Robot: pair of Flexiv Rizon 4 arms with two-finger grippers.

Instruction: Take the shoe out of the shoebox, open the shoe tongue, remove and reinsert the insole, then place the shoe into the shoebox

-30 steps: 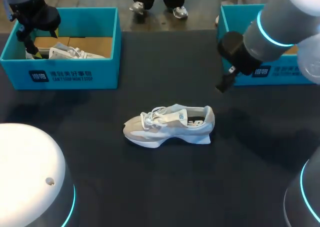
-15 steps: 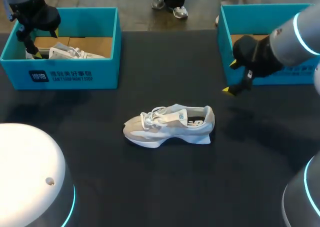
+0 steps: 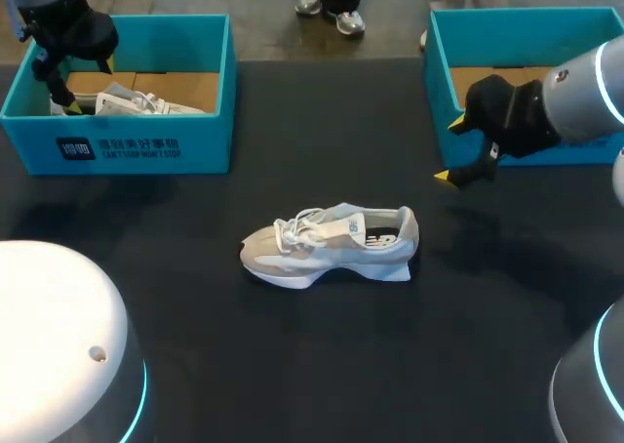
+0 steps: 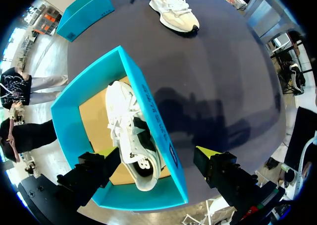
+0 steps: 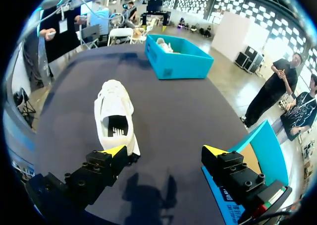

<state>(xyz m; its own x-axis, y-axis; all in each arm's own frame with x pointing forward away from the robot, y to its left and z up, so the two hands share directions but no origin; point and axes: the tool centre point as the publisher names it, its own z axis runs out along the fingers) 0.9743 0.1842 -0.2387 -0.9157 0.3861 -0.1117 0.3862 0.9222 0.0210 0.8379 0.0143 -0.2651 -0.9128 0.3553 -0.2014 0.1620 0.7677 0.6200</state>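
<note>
**A:** Where is the shoe?

**B:** The beige-and-white sneaker [image 3: 330, 245] stands on its sole on the dark table [image 3: 322, 365]. It sits about midway between the two teal boxes and is in neither of them. Its toe points to my left and its heel to my right, with white laces across the tongue.

**A:** Is anything touching it?

**B:** No. The right gripper [image 3: 448, 150] hangs off the heel end, apart from the shoe, just beside the near corner of the right shoebox [image 3: 517, 38]. Its fingers are spread wide with only bare table between them. In the right wrist view the sneaker's heel lies just ahead of one yellow tip.

**A:** And the other arm?

**B:** The left gripper [image 4: 157, 153] is above the left shoebox [image 3: 146, 148], well away from the shoe on the table. Its fingers are parted and hold nothing. One finger is over the inside of the box and the other is outside its long wall.

**A:** What is in that box?

**B:** A second sneaker [image 4: 130, 136], white, lies on the brown cardboard floor. It is under and ahead of the fingers, and I see no contact.
</note>
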